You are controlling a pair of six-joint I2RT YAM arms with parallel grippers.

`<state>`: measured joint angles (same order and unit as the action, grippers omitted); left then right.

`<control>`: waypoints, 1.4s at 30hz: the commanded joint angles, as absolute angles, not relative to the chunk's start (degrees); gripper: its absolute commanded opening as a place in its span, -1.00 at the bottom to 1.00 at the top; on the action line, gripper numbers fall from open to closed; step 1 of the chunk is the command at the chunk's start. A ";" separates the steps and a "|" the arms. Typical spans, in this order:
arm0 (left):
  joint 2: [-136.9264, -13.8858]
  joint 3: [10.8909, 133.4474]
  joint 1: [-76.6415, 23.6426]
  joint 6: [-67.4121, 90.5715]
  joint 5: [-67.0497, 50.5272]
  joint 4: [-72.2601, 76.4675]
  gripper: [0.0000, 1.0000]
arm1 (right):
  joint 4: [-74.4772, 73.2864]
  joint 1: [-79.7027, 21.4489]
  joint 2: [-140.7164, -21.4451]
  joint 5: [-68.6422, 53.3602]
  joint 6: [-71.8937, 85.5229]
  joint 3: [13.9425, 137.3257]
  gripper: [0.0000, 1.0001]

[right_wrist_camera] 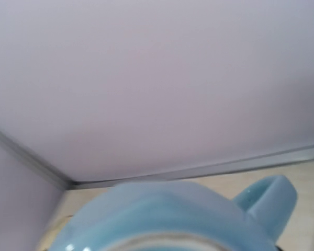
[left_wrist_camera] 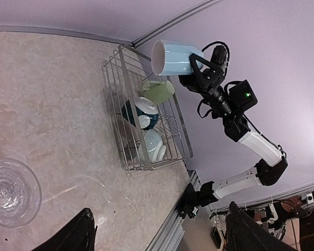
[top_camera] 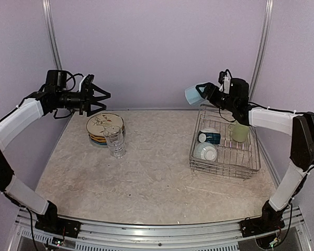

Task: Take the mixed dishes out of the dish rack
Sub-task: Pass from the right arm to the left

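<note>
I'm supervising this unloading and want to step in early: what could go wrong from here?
1. The right claw holds the light blue mug tipped sideways, high by the dish rack's far edge. A slip could drop it onto the rack wire or the table, and it might break.
2. The glass tumbler stands close by the plate stack; setting the mug down there might knock it over.

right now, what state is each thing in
light blue mug, held in the air
right gripper, shut on light blue mug
left gripper, open, empty
pale green mug, in the dish rack
bowls, two in the rack
glass tumbler, upright on the table
plates, stacked on the table
</note>
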<state>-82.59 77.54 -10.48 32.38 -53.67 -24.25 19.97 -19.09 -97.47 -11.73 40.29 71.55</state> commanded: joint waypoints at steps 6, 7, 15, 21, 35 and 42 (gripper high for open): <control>-84.53 73.30 -10.02 44.17 -66.66 -7.91 0.61 | 43.81 -28.93 -103.59 -21.82 49.25 75.21 -1.00; -84.76 72.77 -10.02 45.26 -67.27 -6.47 0.61 | 44.66 -29.93 -104.88 -22.34 49.61 76.45 -1.00; -86.55 71.53 -10.02 48.50 -69.31 -2.43 0.58 | 50.03 -36.32 -114.34 -26.78 52.63 85.39 -1.00; -88.30 71.12 -9.85 52.05 -71.34 0.45 0.53 | 55.21 -39.55 -119.48 -28.94 55.60 89.43 -1.00; -91.95 68.06 -9.76 62.84 -75.62 14.35 0.34 | 57.03 -43.40 -127.23 -34.09 55.74 98.24 -1.00; -93.31 66.17 -9.64 69.37 -76.94 23.47 0.10 | 58.27 -44.40 -128.61 -35.24 55.03 98.96 -1.00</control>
<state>-92.31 67.37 -10.04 64.95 -75.09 16.08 50.89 -43.46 -128.09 -33.95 55.59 95.88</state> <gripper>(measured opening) 0.576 0.779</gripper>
